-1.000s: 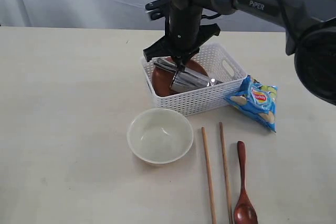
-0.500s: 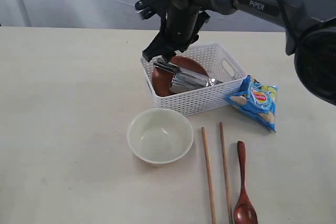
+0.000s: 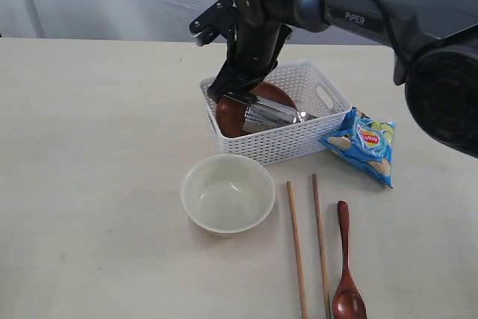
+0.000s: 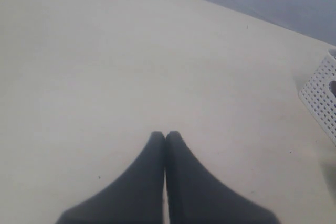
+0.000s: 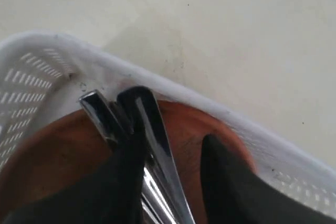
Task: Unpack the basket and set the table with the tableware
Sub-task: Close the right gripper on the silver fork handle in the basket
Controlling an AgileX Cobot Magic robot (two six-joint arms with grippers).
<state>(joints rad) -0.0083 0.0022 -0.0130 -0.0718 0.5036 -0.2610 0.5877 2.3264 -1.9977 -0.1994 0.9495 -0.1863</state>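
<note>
Right wrist view: the two dark fingers [image 5: 223, 182] of the right gripper [image 5: 170, 153] stand partly apart above a reddish-brown round plate [image 5: 58, 163]. They sit just inside a corner of the white rectangular plastic lattice basket [image 5: 29, 74]. The shiny steel knife and fork handles [image 5: 157, 129] run between the fingers, lying against one of them with a clear gap to the other, so no closed grip shows.

In the exterior view the right gripper [image 3: 233, 97] dips into the left end of the basket [image 3: 314, 136] on a dark arm reaching in from the upper right. A steel cup [image 3: 270, 115] lies on its side on the plate [image 3: 226, 119], just beside the fingers.

The basket stands on the broad pale beige table [image 3: 89, 155]. A cream bowl [image 3: 228, 193] sits on the table in front of it, near but apart. To the bowl's right, two wooden chopsticks [image 3: 296, 252] lie side by side, with a dark wooden spoon [image 3: 347, 282] next to them. A blue crinkly chips bag [image 3: 362, 146] rests at the basket's right corner.

In the left wrist view the left gripper [image 4: 165, 141] has its fingers pressed together on nothing over bare tabletop. A corner of the basket [image 4: 321, 90] shows at the frame's edge.
</note>
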